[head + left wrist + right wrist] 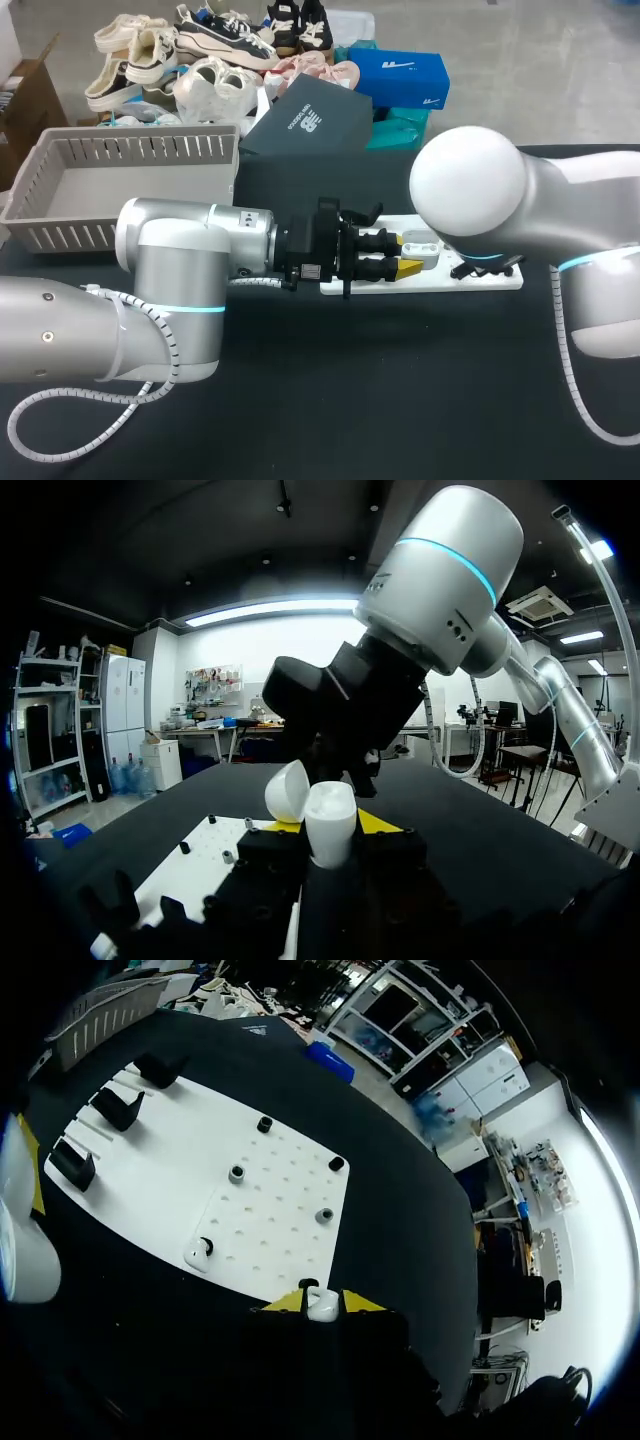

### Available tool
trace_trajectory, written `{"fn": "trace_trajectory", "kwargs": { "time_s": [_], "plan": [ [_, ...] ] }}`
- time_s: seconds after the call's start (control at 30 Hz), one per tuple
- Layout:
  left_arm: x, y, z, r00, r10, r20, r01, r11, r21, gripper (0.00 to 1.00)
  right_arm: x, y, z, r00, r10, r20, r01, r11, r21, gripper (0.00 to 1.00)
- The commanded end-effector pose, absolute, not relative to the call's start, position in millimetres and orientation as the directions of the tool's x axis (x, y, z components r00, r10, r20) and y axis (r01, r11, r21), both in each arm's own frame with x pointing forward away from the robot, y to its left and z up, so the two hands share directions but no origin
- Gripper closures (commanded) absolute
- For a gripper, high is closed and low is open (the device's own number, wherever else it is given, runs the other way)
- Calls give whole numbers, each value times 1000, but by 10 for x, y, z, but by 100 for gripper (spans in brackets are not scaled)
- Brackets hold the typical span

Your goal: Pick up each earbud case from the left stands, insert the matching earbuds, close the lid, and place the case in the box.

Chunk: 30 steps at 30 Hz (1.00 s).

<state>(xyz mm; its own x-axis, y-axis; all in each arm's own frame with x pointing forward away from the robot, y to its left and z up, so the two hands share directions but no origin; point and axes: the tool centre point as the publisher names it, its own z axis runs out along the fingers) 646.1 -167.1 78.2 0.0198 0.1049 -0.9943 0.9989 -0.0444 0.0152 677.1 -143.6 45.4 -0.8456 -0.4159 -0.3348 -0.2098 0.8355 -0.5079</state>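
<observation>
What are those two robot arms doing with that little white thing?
The left gripper is holding a white earbud case with its lid open, over the white board. The right gripper pinches one tiny earbud close above the case, probably about to drop it in. Another earbud sits on the board. The grey box stands off to the side.

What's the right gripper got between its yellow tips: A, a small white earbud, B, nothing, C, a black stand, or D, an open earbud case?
A: the right wrist view shows a small white earbud clamped between the yellow tips of the right gripper, above the white board; the open case is held by the left gripper.
</observation>
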Motion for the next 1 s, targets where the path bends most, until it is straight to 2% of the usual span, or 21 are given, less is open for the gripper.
{"fn": "trace_trajectory", "kwargs": {
  "time_s": [0.03, 0.4, 0.67, 1.0],
  "plan": [
    [6468, -1673, 769, 21, 102, -995, 999, -46, 16, 100, 6565, -1481, 729, -813, -421, -403, -204, 854, -479, 100],
    [6468, -1673, 769, 21, 102, -995, 999, -46, 16, 100, 6247, -1199, 1445, -710, -433, -555, -288, 898, -332, 100],
    [6468, -1673, 769, 21, 102, -995, 999, -46, 16, 100, 6101, -948, 1615, -703, -479, -525, -389, 878, -280, 100],
    [6468, -1673, 769, 21, 102, -995, 999, -46, 16, 100, 5998, -528, 1742, -705, -556, -441, -452, 831, -324, 100]
  ]
}}
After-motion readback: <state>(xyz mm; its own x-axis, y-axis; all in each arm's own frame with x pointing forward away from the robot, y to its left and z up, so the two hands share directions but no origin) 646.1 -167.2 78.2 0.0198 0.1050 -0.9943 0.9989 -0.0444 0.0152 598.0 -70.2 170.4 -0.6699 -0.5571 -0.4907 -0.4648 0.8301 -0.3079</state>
